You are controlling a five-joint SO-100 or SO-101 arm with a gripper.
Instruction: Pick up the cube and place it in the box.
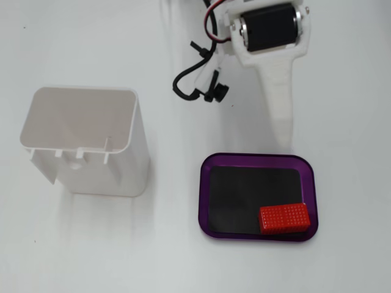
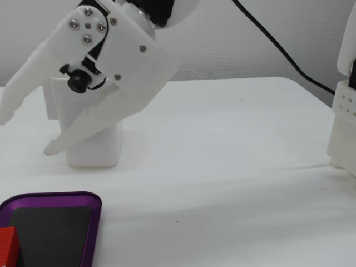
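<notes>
The red cube (image 1: 284, 218) lies flat in the near right corner of the purple-rimmed box (image 1: 204, 189), on its black floor. In a fixed view only its edge (image 2: 6, 245) shows, at the left border inside the box (image 2: 93, 222). My white gripper (image 2: 28, 130) hangs in the air above and behind the box, jaws spread apart and empty, clear of the cube. In a fixed view from above, the gripper (image 1: 285, 139) shows as one long finger pointing at the box's far rim.
A tall white plastic container (image 1: 85, 140) stands left of the box; it also shows behind the gripper in a fixed view (image 2: 94, 147). Black cables (image 1: 195, 79) hang near the arm. The arm's white base (image 2: 345, 122) stands at the right edge.
</notes>
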